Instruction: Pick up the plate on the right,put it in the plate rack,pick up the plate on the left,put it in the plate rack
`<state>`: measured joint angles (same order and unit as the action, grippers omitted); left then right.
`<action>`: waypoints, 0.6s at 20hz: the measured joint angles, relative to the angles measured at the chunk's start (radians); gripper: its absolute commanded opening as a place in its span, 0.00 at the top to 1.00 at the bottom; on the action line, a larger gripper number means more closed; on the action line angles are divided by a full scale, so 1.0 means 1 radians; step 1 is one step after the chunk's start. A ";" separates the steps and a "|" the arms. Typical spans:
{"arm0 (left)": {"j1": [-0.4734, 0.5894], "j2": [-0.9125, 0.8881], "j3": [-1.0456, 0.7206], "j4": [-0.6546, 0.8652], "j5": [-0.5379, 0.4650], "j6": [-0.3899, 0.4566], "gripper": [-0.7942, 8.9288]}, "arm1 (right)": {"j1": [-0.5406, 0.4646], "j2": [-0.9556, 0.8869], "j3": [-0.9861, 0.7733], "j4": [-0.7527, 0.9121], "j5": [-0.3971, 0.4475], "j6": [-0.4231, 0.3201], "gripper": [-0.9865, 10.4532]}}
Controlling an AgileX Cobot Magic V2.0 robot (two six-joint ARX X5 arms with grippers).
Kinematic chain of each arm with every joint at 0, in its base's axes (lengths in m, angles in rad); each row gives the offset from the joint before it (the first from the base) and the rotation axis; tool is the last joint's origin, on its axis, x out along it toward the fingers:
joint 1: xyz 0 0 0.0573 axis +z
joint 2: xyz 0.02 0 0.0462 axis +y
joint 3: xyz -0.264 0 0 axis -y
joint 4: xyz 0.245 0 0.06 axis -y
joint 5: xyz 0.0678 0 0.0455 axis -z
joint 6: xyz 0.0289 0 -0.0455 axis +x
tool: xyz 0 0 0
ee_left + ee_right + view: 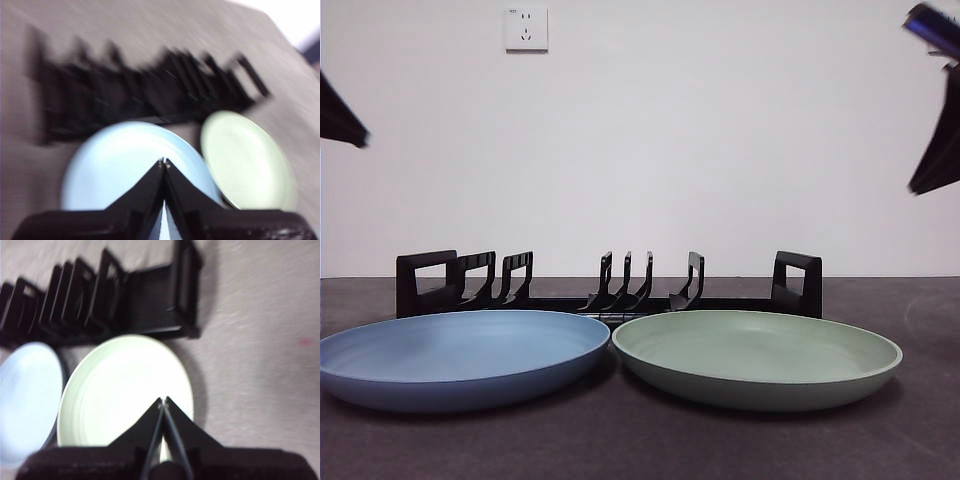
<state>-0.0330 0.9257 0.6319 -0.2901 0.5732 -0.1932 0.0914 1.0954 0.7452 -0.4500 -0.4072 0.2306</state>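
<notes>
The desk [640, 450] is a dark surface carrying everything, with the plate rack [610, 295] stretched along its far side, empty, its curved prongs upright between the boxy ends. In front of the rack lie two plates flat on the desk, rims nearly touching: the blue plate [460, 355] on the left and the green plate [755, 358] on the right, which the task takes first. The right gripper [164, 402] hangs well above the green plate with its jaws pressed together, empty; the left gripper [164, 162] hangs likewise above the blue plate, jaws closed on nothing. In the front view both arms show only as dark tips at the upper corners. Nothing has been racked yet. The likely trouble lies in the grasp: the green plate sits flat with a shallow rim, so the jaws must open and catch the rim's edge, and a poor bite could let it slip or tilt. Because the two rims are so close, a push on the green plate could shove the blue one. A plate lowered off-line could also strike a prong instead of entering a slot.
</notes>
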 measured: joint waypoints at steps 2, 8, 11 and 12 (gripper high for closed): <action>-0.005 0.075 0.005 0.005 0.051 0.003 0.92 | 0.000 0.064 0.005 -0.002 -0.035 -0.025 0.86; -0.055 0.121 0.005 0.078 0.056 0.000 0.68 | 0.000 0.170 0.005 -0.005 -0.037 -0.066 0.74; -0.108 0.121 0.007 0.116 0.050 -0.002 0.68 | 0.005 0.220 0.005 0.010 -0.037 -0.083 0.74; -0.128 0.121 0.010 0.121 0.040 -0.003 0.68 | 0.009 0.239 0.005 0.023 -0.036 -0.086 0.75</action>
<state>-0.1612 1.0470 0.6418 -0.1696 0.6132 -0.1959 0.1005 1.3342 0.7502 -0.4274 -0.4435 0.1448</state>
